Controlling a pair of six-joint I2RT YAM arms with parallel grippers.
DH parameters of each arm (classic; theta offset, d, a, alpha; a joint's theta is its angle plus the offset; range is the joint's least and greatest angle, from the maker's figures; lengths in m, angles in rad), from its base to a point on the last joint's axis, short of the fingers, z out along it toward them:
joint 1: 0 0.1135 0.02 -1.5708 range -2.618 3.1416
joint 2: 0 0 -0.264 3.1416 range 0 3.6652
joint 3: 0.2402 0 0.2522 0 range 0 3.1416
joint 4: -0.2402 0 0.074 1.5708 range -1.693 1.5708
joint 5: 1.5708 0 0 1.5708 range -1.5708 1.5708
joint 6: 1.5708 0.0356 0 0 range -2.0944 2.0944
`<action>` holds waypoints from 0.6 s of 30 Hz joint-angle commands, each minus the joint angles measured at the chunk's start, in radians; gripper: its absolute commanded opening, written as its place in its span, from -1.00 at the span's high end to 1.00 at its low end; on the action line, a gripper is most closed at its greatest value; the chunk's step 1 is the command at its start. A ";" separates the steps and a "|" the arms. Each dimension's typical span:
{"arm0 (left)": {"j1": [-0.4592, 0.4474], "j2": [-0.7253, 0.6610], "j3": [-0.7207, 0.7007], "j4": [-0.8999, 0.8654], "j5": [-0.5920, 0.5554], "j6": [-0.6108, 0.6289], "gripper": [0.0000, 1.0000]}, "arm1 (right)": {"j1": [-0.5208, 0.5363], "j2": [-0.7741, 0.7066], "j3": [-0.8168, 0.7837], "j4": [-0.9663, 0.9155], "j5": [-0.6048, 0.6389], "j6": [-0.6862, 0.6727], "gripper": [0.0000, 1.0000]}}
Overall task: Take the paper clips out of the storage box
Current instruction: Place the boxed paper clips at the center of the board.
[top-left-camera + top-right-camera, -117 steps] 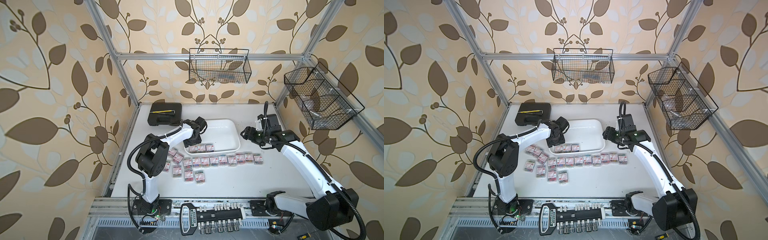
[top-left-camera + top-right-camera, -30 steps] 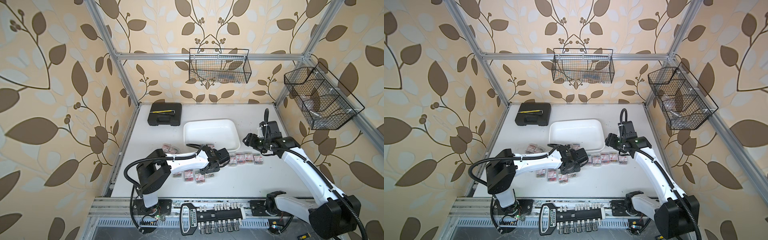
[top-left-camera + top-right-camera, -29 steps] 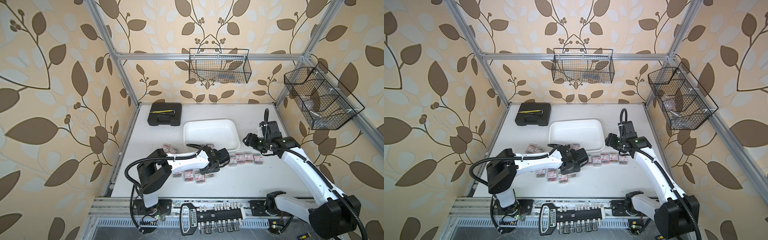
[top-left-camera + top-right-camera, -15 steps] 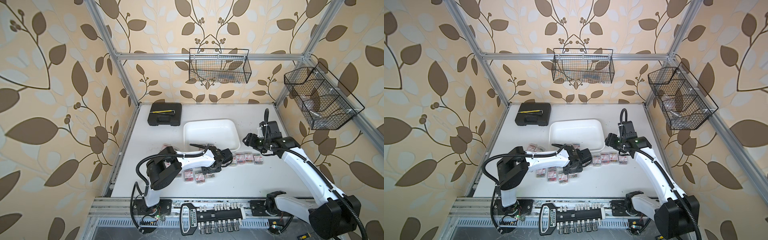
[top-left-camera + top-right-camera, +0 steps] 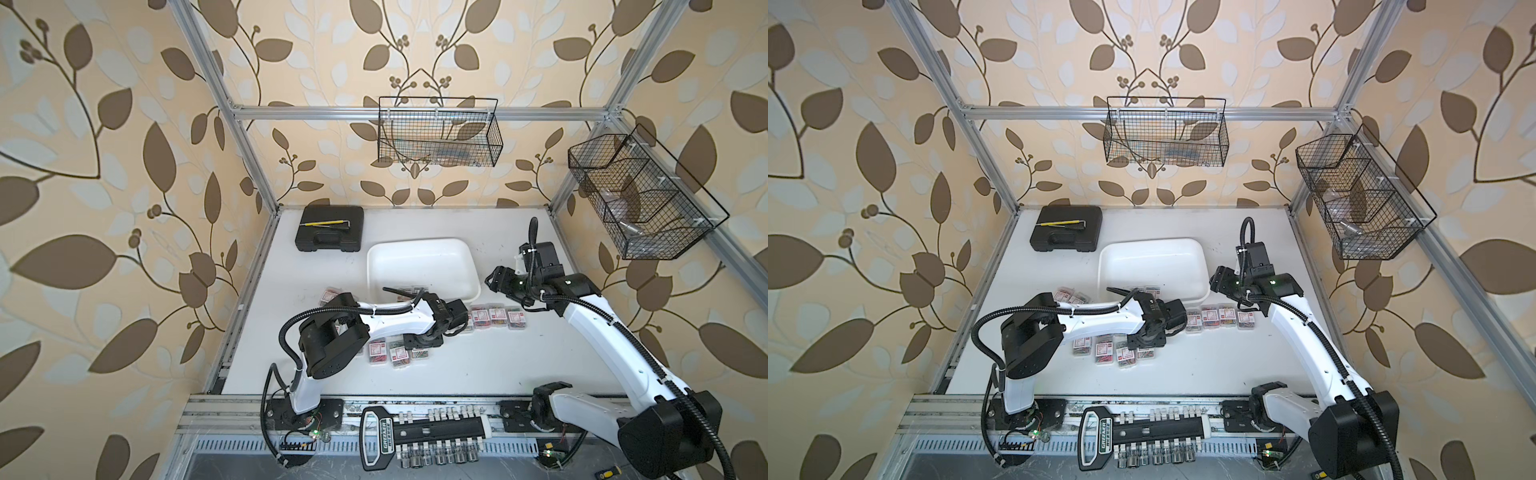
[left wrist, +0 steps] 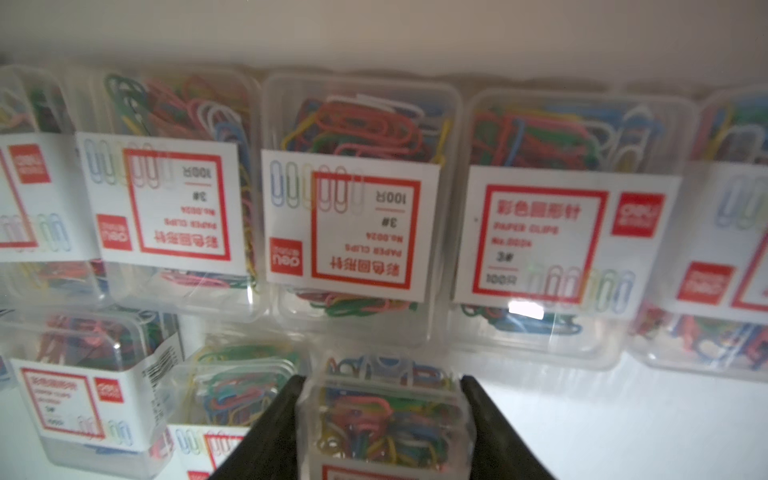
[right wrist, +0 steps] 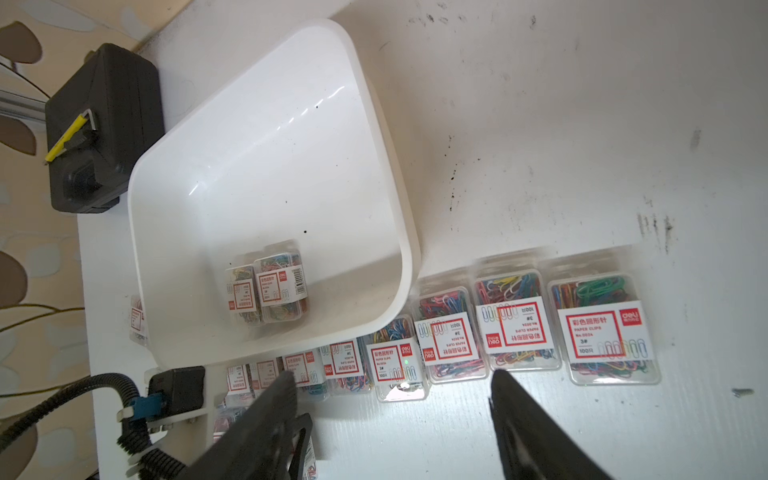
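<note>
The paper clips [image 6: 349,216] are showing red, green, blue, yellow and pink through clear boxes, each wearing a white label framed in red. The storage box [image 7: 266,166] is gleaming plain white on a white, dark-speckled bench [image 7: 582,124]. Brown leaves are trailing over beige wallpaper [image 5: 104,166].

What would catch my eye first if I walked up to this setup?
Little clear boxes of rainbow-coloured paper clips lie in rows on the white table, along the near side of a big white storage box that holds only two more boxes. Low over them, the left claw has its black fingers on either side of one box.
</note>
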 commanded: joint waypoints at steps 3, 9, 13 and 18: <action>-0.011 0.005 0.051 -0.074 -0.042 0.004 -0.27 | -0.003 -0.028 0.006 -0.019 0.016 0.005 -0.52; -0.017 -0.006 0.100 -0.122 -0.075 0.001 -0.27 | 0.025 -0.036 0.016 -0.010 0.033 -0.002 -0.53; -0.017 -0.056 0.160 -0.158 -0.132 -0.004 -0.24 | 0.162 -0.008 0.076 -0.014 0.133 -0.016 -0.53; -0.015 -0.152 0.229 -0.199 -0.261 0.004 -0.26 | 0.245 0.051 0.133 -0.008 0.178 -0.017 -0.51</action>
